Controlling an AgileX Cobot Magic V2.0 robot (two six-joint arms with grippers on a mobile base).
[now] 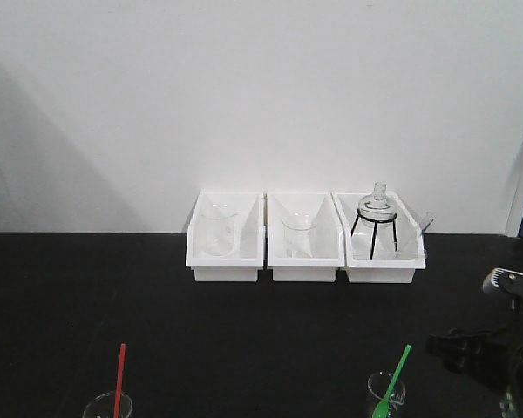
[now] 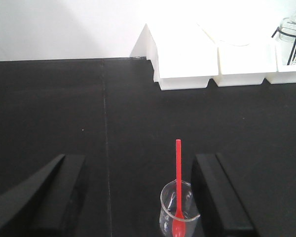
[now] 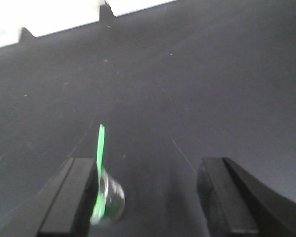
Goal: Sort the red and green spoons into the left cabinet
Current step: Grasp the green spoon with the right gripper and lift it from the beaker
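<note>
At the left gripper [image 2: 138,163]: spread wide, clasping nothing. Between the jaws, toward 5 o'clock in the wrist view, a red spoon [image 2: 178,168] standing bowl-down in a small glass beaker [image 2: 179,210], handle pointing to 12, close by the right-hand jaw (touching or not, hard to tell). At the right gripper [image 3: 144,165]: likewise wide open and holding nothing. At 7 o'clock in that blurred view, a green spoon [image 3: 100,143] leaning in a second beaker [image 3: 111,200], just beside the left-hand jaw. Under both, a black table [image 1: 261,331]. Seen from the front, red at 7 o'clock, green at 5, well apart. Farther back toward 12, against the wall, three white bins [image 1: 227,266] in a touching row, with glassware inside.
</note>
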